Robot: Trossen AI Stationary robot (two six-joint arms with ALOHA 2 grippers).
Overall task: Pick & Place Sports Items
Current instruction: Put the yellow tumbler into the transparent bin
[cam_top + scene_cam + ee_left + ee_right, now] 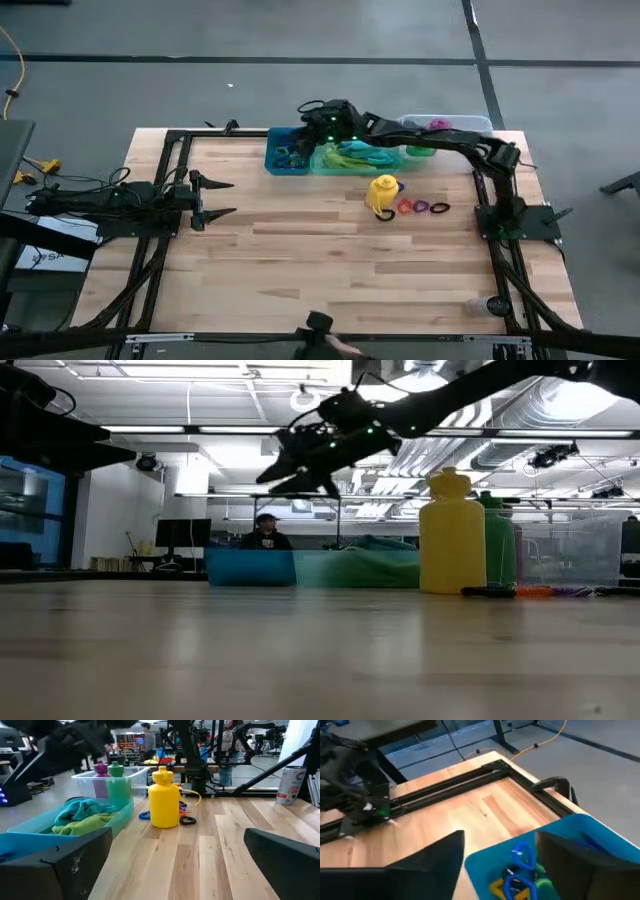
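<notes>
My right gripper [306, 110] hangs open and empty above the blue bin [272, 160], which holds several little rings [517, 875]. The green bin [392, 160] holds a teal cloth [82, 809] and a lime-green cloth [85, 824]. A purple bottle [101, 779] and a green bottle [116, 781] stand in the clear bin [462, 124]. A yellow bottle [383, 193] stands upright on the table, with a few rings [420, 207] lying beside it. My left gripper [220, 198] waits open and empty at the table's left side.
The three bins stand in a row along the table's far edge. A can [290, 784] stands near the right front corner. Black frame rails [470, 785] run along the table's far left. People show in the room beyond the table.
</notes>
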